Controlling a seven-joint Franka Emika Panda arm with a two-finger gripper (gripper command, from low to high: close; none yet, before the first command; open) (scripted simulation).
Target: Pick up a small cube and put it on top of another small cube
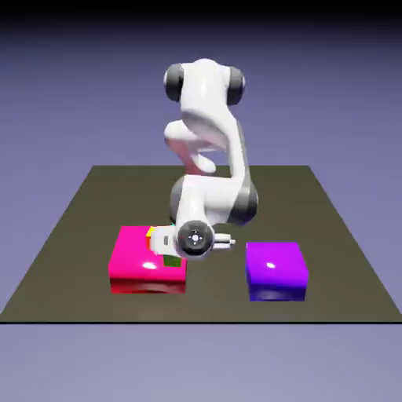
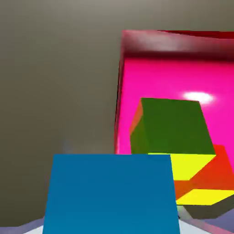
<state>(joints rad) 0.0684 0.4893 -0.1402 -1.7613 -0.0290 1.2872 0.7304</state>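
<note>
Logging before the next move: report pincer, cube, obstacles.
Pincer shut on blue cube. Second small cube in view, orange and yellow. Green-and-yellow cube close by, over pink block.

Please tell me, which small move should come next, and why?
Probably raise the hand a little before moving sideways. It is closed on the blue cube, and in the hand view the green-and-yellow cube, over the pink block, shows right next to it, so a sideways move might bump it.
</note>
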